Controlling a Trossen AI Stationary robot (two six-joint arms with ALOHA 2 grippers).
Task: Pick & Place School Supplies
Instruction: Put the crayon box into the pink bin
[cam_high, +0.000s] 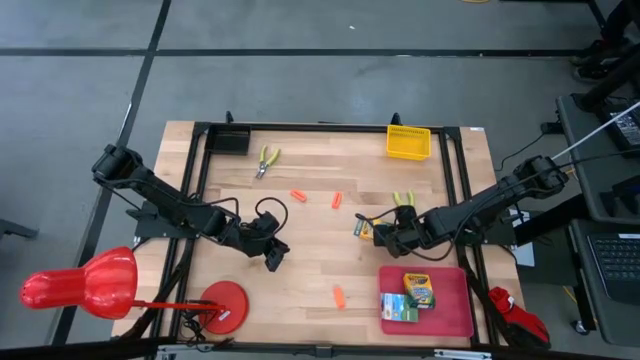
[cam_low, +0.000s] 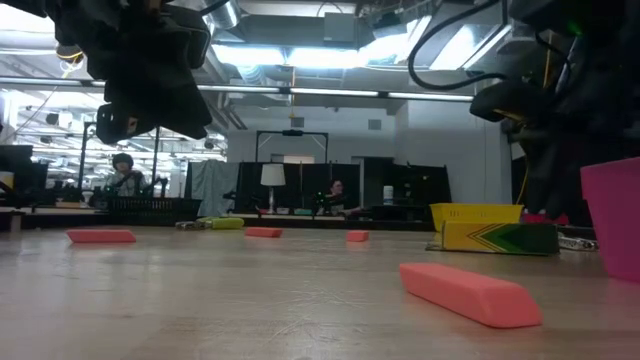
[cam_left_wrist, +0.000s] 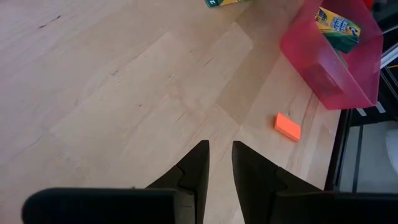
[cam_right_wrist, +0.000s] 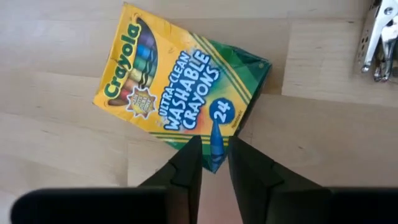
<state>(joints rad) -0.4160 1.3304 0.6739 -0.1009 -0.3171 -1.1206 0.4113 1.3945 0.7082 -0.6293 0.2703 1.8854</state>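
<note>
A yellow-green crayon box (cam_high: 364, 228) (cam_right_wrist: 180, 87) lies flat on the wood just right of the table's middle. My right gripper (cam_high: 381, 237) (cam_right_wrist: 214, 140) hovers at its near corner, fingers nearly shut with only a narrow gap. Two more crayon boxes (cam_high: 412, 296) lie in the red tray (cam_high: 455, 318). Four orange stubs (cam_high: 297, 194) (cam_high: 337, 200) (cam_high: 340, 296) are scattered mid-table. One yellow-handled tool (cam_high: 267, 160) lies at the back left. Another (cam_high: 403, 200) lies just behind the right gripper. My left gripper (cam_high: 273, 258) (cam_left_wrist: 219, 144) hangs over bare wood, nearly shut and holding nothing.
A yellow mesh basket (cam_high: 408, 142) stands at the back right edge. A red disc (cam_high: 222, 300) and a red bell-shaped object (cam_high: 80, 285) sit at the front left. The black frame rails (cam_high: 200, 170) run along the table's sides.
</note>
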